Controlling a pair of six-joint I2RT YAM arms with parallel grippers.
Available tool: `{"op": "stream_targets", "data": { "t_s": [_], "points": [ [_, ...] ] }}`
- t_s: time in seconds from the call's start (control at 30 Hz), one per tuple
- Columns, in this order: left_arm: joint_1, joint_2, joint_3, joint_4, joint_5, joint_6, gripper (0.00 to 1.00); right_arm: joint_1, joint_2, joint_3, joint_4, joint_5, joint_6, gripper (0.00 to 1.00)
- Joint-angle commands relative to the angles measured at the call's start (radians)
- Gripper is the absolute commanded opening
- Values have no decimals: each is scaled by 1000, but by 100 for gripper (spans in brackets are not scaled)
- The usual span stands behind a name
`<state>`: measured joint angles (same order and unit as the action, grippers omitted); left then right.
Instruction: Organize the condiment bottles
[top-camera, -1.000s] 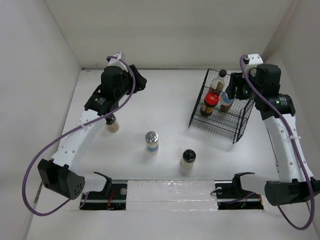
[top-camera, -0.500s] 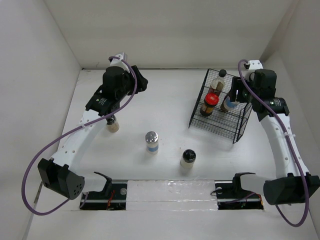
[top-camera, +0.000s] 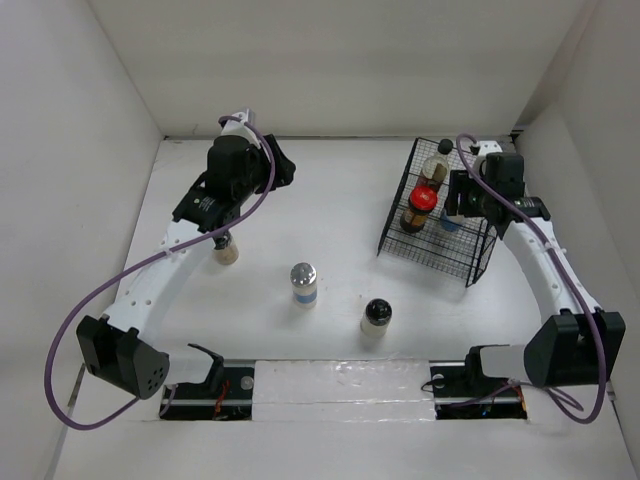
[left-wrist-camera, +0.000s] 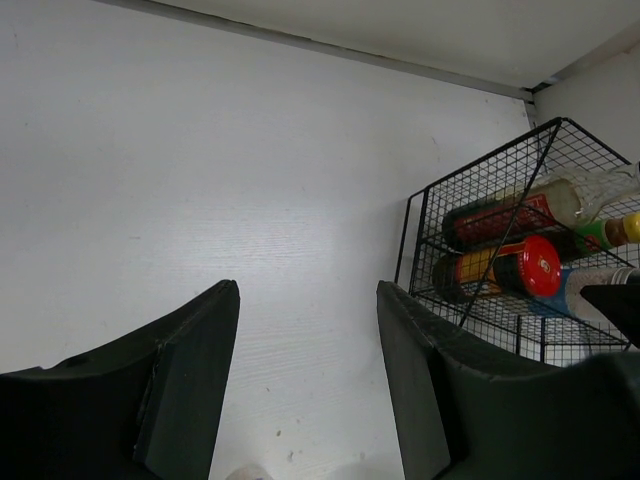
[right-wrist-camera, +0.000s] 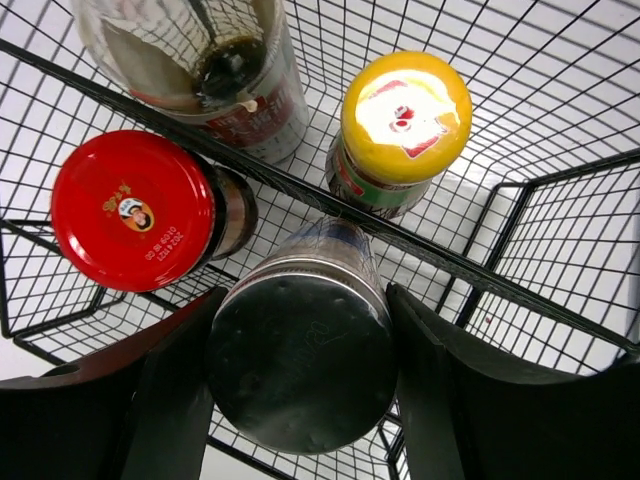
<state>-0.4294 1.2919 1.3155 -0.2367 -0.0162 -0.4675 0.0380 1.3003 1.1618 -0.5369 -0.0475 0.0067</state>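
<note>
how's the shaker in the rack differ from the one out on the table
The rack shaker stands inside the wire rack among other bottles; the table shaker stands alone on the table. The right gripper is clamped on the rack shaker's cap; the table shaker is free. Both are upright, silver-capped and blue-labelled.

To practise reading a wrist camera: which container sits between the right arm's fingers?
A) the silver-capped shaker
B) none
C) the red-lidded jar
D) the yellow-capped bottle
A: in the right wrist view the silver-capped shaker sits squarely between the two dark fingers. The red-lidded jar and the yellow-capped bottle stand beyond them in the wire rack.
</note>
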Motion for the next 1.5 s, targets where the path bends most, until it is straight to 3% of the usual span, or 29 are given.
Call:
{"op": "stream_targets", "data": {
  "t_s": [0.0,0.17,0.3,0.43,0.63,0.7,0.73,0.77,0.8,0.83,0.9,0.97,1.0,1.03,1.07,1.17,1.23,1.27,1.3,1.37,1.47],
  "points": [
    [3,-19,-9,22,-8,6,53,3,-7,-11,91,-6,29,55],
    [3,-19,-18,22,-8,6,53,3,33,-21,91,-26,38,68],
    [3,-19,-28,31,-8,-5,53,3,60,15,77,-35,38,86],
    [3,-19,-29,31,2,-5,53,3,45,56,32,-35,38,97],
    [3,-28,-29,31,-7,-5,53,65,-88,87,2,83,47,96],
    [3,-28,-19,31,-7,-5,53,92,-160,96,2,121,47,82],
    [3,-28,-19,22,-19,-5,53,126,-180,96,20,121,47,69],
    [3,-28,-7,22,-19,-5,51,144,-194,87,32,91,36,32],
    [3,-28,7,11,-34,4,49,164,-194,87,43,48,21,18],
    [3,-19,16,11,-47,4,48,222,-185,87,43,-60,12,11],
    [3,-19,34,-7,-60,13,35,307,-121,113,26,-144,-37,6],
    [3,-10,48,-7,-70,13,26,464,-78,122,15,-193,-74,15],
    [3,-9,60,-16,-70,23,18,515,-41,122,15,-207,-111,42],
    [3,-9,77,-26,-99,23,14,560,-23,122,24,-222,-129,61],
    [3,0,88,-35,-113,23,10,635,20,134,25,-232,-151,93],
    [3,15,154,-65,-177,33,4,717,102,183,6,-258,-206,100],
    [3,32,194,-90,-205,33,11,776,186,237,-27,-274,-256,100],
    [3,47,209,-99,-205,42,18,795,212,255,-40,-287,-275,100],
    [12,56,229,-99,-215,43,37,815,235,268,-40,-287,-289,100],
    [21,66,238,-108,-215,43,58,884,287,295,-51,-298,-319,100],
    [21,66,238,-108,-202,43,65,908,336,308,-51,-313,-330,100]
  ]
}}
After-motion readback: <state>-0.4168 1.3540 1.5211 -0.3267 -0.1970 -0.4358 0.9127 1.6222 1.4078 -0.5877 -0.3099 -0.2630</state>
